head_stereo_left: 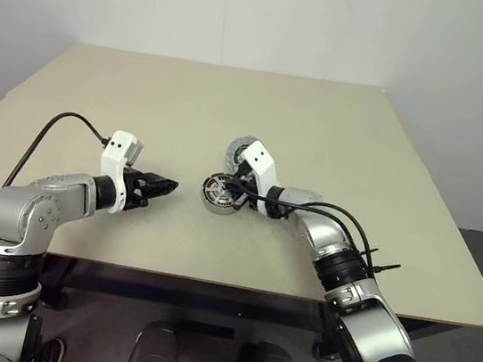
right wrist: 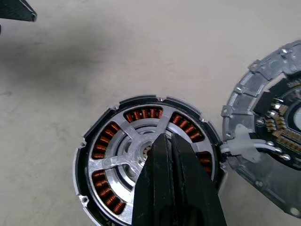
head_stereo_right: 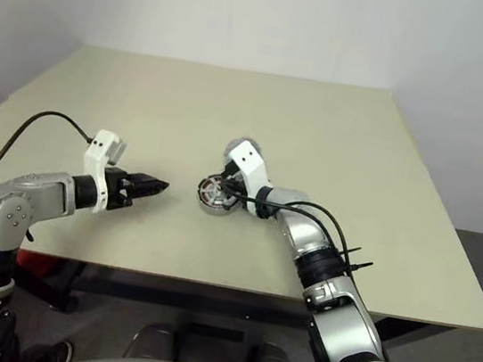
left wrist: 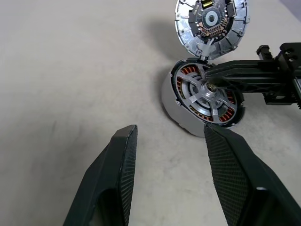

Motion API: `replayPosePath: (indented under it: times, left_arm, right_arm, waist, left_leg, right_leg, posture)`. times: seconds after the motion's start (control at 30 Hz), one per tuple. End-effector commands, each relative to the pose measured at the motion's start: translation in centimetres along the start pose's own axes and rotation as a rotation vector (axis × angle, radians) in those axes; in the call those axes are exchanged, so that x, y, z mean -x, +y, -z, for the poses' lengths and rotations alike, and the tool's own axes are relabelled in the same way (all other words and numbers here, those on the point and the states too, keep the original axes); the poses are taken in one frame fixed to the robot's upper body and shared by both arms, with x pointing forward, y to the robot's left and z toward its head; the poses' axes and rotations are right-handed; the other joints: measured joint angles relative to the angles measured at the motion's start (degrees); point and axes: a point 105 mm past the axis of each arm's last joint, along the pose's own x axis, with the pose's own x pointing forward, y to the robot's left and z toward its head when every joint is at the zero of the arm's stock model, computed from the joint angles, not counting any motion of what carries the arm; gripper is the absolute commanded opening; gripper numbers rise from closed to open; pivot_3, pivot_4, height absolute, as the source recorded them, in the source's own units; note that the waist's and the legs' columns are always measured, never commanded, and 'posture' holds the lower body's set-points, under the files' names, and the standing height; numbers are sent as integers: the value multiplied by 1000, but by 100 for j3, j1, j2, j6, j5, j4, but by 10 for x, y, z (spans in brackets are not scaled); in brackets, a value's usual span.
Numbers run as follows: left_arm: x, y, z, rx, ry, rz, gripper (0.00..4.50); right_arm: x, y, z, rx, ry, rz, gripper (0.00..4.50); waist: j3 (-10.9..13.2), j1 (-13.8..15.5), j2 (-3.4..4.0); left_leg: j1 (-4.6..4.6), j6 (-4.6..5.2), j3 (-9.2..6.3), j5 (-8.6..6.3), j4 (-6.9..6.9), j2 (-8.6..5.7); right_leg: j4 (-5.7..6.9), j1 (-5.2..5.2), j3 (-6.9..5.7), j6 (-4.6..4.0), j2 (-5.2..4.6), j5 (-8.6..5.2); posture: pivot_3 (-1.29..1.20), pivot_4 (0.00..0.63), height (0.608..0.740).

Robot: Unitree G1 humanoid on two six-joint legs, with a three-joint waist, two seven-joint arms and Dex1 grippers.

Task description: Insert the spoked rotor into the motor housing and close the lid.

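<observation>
1. Motor housing (right wrist: 148, 165): lying flat on the table (head_stereo_left: 337, 140) near its front middle, copper windings showing.
2. Spoked rotor (left wrist: 205, 94): sitting inside the housing, spokes and bright hub facing up.
3. Lid (left wrist: 211, 26): lying open just beside the housing, inner face up, joined by white wires.
4. Right claw (right wrist: 165, 146): clenched, its tips pressing down at the rotor hub.
5. Left claw (left wrist: 169, 136): released, hovering near the housing, grasping nothing.
</observation>
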Motion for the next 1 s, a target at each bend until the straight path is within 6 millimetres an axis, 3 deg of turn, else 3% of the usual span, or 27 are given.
replayPosePath:
  times: [0.03,0.17,0.27,0.37,0.47,0.63,0.73,0.8,0.87,0.93,1.0]
  left_arm:
    - [3,0,-13,-33,-43,0,2401]
    - [1,0,-15,-33,-46,5,2401]
    - [0,0,-16,-35,-50,6,2401]
    - [1,0,-18,-39,-61,3,2401]
    - [3,3,-20,-43,-72,-10,2401]
    - [0,2,-21,-42,-78,-7,2401]
    - [-2,1,-21,-43,-80,0,2401]
    - [-3,0,-22,-44,-83,7,2401]
    - [-4,0,-23,-47,-84,11,2401]
    - [-8,-2,-25,-53,-86,22,2401]
    - [-10,-3,-29,-43,-99,38,2401]
  right_arm:
    - [12,-6,-48,59,-124,-8,55]
    - [11,4,-54,50,-138,-46,55]
    - [4,9,-36,26,-87,-59,55]
    - [-1,13,-1,-26,4,-67,55]
    - [0,8,10,-54,33,-46,55]
    - [8,-4,-17,-19,-53,-34,55]
    - [32,-7,-60,93,-188,-96,55]
    - [51,-6,-77,222,-213,-159,55]
    - [59,-5,-79,304,-194,-196,55]
    - [73,-8,-69,511,-67,-281,55]
    - [81,-8,-56,611,37,-373,55]
  waist:
    - [1,0,-1]
    - [1,-6,-1]
    - [0,-6,-2]
    - [0,2,-2]
    - [0,-8,-1]
    - [0,2,-1]
    - [4,5,0]
    - [4,9,-1]
    - [3,9,-2]
    - [2,13,-3]
    - [2,26,-4]
  left_leg:
    - [-2,0,0,0,1,1]
    - [0,0,0,0,-3,4]
    - [-1,1,0,-1,-12,4]
    - [-12,4,0,-4,-18,2]
    - [-16,5,4,-6,-19,-2]
    - [-1,3,2,-4,-18,-1]
    - [-8,3,2,-4,-9,-1]
    - [-13,5,2,-5,-6,-1]
    - [-11,6,2,-6,-6,1]
    - [-10,6,2,-6,-11,4]
    - [-12,9,2,-8,-11,3]
  right_leg:
    - [0,0,0,0,0,0]
    - [2,-3,0,0,3,0]
    - [3,-6,0,-2,4,1]
    - [0,-12,0,-5,2,2]
    - [-9,-13,0,-22,-2,12]
    - [-8,-1,1,-1,0,0]
    - [-9,-2,1,0,-1,0]
    - [-11,-4,1,1,-1,0]
    - [-11,-3,1,1,0,0]
    - [-9,-2,0,1,3,1]
    - [-8,-4,-1,0,2,1]
  posture:
    - [0,0,740]
    - [0,0,740]
    - [0,0,740]
    - [0,0,740]
    - [0,0,740]
    - [0,0,740]
    - [0,0,740]
    - [0,0,740]
    - [0,0,740]
    - [0,0,740]
    - [0,0,740]
